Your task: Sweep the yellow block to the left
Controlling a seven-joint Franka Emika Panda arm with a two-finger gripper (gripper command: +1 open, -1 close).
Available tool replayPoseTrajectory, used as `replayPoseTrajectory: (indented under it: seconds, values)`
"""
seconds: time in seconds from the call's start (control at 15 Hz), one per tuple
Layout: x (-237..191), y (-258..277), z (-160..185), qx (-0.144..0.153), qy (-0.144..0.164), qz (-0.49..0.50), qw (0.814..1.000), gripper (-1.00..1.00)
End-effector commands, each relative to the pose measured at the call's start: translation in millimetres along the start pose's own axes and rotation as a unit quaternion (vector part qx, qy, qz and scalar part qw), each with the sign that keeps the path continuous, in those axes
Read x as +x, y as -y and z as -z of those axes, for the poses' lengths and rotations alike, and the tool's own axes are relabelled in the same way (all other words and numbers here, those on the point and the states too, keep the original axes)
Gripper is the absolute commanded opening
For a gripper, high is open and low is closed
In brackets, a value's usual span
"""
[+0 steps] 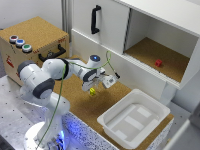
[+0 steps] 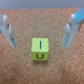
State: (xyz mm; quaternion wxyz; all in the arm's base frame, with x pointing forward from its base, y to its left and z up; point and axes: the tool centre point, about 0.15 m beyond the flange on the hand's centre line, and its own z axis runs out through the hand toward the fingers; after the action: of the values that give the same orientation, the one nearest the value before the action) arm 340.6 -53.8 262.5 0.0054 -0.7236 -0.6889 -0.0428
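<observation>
The yellow block (image 1: 92, 91) sits on the brown cork floor (image 1: 85, 107) near the middle of the exterior picture. The gripper (image 1: 98, 84) hangs right above it, fingers (image 2: 9, 31) spread wide apart, not touching the block (image 2: 40, 50).

A small red block (image 1: 158, 63) sits in the open cupboard (image 1: 160, 55) at the upper right. A white tray (image 1: 134, 119) is at the lower right.

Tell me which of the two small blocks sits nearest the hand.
The yellow block, on the cork just below the hand. The red block lies far off inside the open cabinet compartment.

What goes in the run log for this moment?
gripper: open, above yellow block | block on cork surface, untouched | sweep: not started
</observation>
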Motion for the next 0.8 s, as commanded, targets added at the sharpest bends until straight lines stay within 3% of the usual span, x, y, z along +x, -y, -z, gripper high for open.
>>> replayPoseTrajectory:
  seconds: [0.0, 0.13, 0.2, 0.27, 0.4, 0.53, 0.73]
  values:
    - [11.4, 16.2, 23.3, 0.02, 0.072, -0.142, 0.987, 1.0]
    - [18.8, 15.2, 22.0, 0.044, 0.065, -0.273, 0.959, 1.0]
    - [20.3, 16.3, 19.3, 0.03, 0.06, -0.319, 0.945, 1.0]
    - [17.7, 12.9, 18.5, 0.026, 0.052, -0.387, 0.92, 1.0]
    - [9.7, 3.8, 21.4, 0.015, 0.045, -0.506, 0.861, 1.0]
    - [-8.3, -2.1, 21.6, 0.014, 0.028, -0.62, 0.784, 1.0]
    - [-37.1, -3.5, 23.6, 0.037, -0.011, -0.729, 0.684, 1.0]
